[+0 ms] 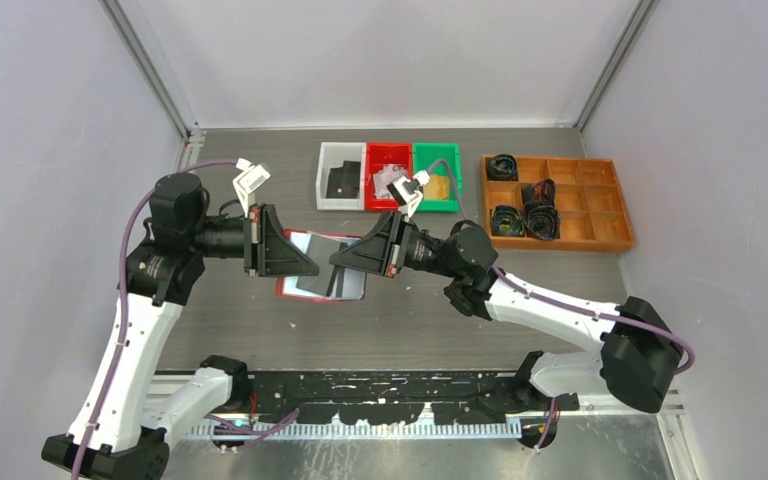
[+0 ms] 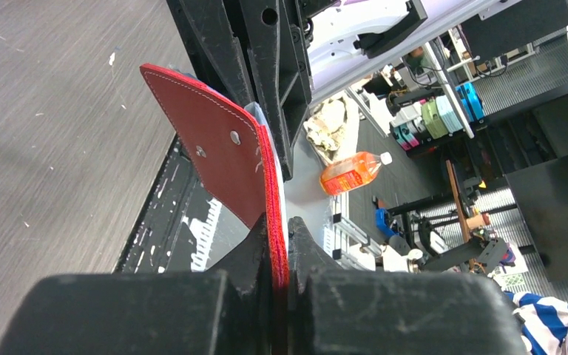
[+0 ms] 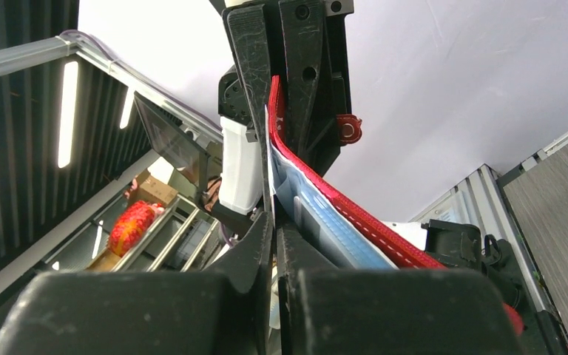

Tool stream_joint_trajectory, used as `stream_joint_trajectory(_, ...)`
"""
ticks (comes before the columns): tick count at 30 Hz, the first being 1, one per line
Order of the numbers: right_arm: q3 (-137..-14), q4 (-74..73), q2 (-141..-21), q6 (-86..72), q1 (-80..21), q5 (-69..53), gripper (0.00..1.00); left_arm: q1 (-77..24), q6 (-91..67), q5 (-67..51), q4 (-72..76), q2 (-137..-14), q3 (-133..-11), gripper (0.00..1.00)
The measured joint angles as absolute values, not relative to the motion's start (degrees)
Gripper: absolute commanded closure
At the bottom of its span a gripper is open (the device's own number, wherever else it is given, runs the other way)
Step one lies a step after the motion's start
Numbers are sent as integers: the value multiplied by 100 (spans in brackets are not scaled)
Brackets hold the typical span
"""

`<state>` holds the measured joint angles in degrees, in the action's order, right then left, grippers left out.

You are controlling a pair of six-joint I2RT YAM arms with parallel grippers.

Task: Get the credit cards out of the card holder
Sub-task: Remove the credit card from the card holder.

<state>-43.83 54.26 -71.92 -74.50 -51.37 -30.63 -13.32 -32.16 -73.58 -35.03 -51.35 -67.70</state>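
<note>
The red card holder [image 1: 350, 296] hangs open above the table centre, between both grippers. My left gripper [image 1: 310, 268] is shut on its edge; the left wrist view shows the red cover [image 2: 214, 151] pinched in the left gripper [image 2: 279, 248]. My right gripper [image 1: 337, 262] faces it from the right. In the right wrist view the right gripper [image 3: 273, 222] is shut on a thin pale credit card edge [image 3: 268, 174]. The holder's blue-grey pocket page [image 3: 333, 214] and red cover [image 3: 373, 225] lie just outside its right finger. A dark flat area [image 1: 322, 284] inside the holder could be the same card.
White [image 1: 328, 190], red [image 1: 375, 198] and green [image 1: 450, 205] bins stand in a row at the back. An orange compartment tray [image 1: 600, 215] holding black coiled items stands at the back right. A black rail [image 1: 390, 385] runs along the near edge.
</note>
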Motion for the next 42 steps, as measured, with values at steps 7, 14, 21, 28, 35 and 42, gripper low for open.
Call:
stream_joint_trajectory(7,-4119,5360,-6904,-7391,-5164,-2926,81,-1363,-3293,-7338,-3538,-5164,-6770,100)
stream_joint_trajectory(14,-4066,5146,-6689,-7319,-5124,-2928,91,-1337,-3323,-7415,-3494,-5162,-6770,100)
stream_joint_trajectory(21,-4093,5177,-6755,-7367,-5122,-2989,56,-1334,-3361,-7417,-3494,-5162,-6770,100)
stream_joint_trajectory(28,-4257,5151,-6827,-7365,-5122,-3076,79,-1302,-3273,-7419,-3498,-5170,-6770,100)
stream_joint_trajectory(35,-4263,4993,-6812,-7260,-5118,-3072,99,-1229,-2919,-7413,-3820,-5288,-6908,100)
stream_joint_trajectory(42,-4226,3487,-5948,-6602,-4744,-3065,99,-703,-2314,-7454,-4436,-5590,-7140,100)
